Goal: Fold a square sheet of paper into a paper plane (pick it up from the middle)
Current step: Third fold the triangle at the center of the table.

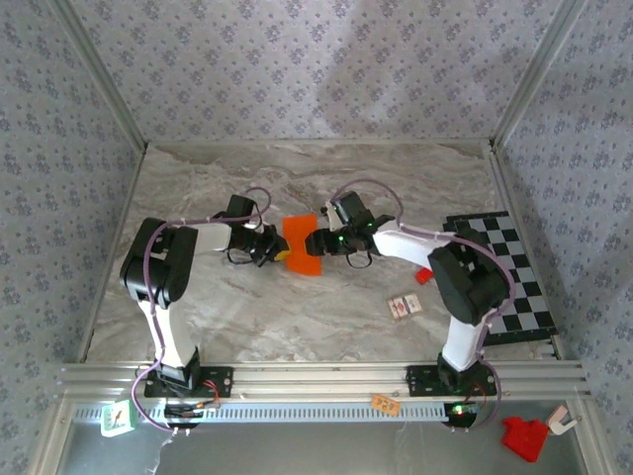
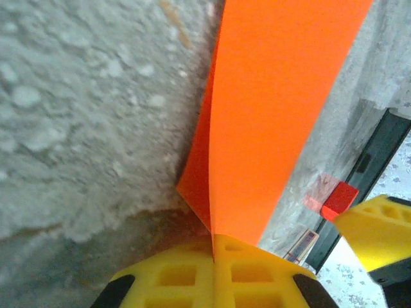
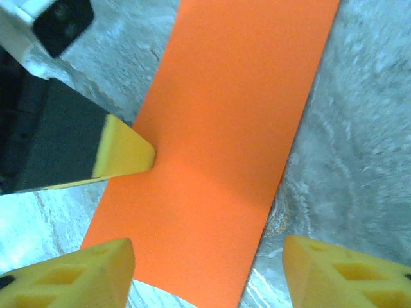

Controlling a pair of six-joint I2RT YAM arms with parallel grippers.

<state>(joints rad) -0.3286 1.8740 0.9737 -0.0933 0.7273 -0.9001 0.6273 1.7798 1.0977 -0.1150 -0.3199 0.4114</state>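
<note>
- Your left gripper [image 2: 214, 253] is clenched on the square sheet of paper [image 2: 276, 109]. Its yellow fingers [image 2: 173, 276] meet flush, with the orange edge pinched between them.
- At that pinch you can see two layers of the sheet, joined along a crease and lifting off the table [image 2: 77, 128].
- Your right gripper [image 3: 209, 250] is released. Its two yellow fingers [image 3: 83, 269] stand wide apart, and the sheet's end lies flat between them. In its wrist view the right-hand pad is clear of the paper, but you cannot tell from here whether the left-hand pad touches it.
- From above, the sheet reads as a long orange strip on the marble. It sits well apart from the checkered board [image 1: 504, 267], on the left arm's side of it.
- The right gripper is at the edge of the sheet that faces the board. The left gripper is at the edge turned away from it.
- A small red block [image 1: 423, 275] lies between the sheet and the board, nearer the board.
- Two small cards [image 1: 404, 307] lie near the board too, closer to the arm bases than the block.
</note>
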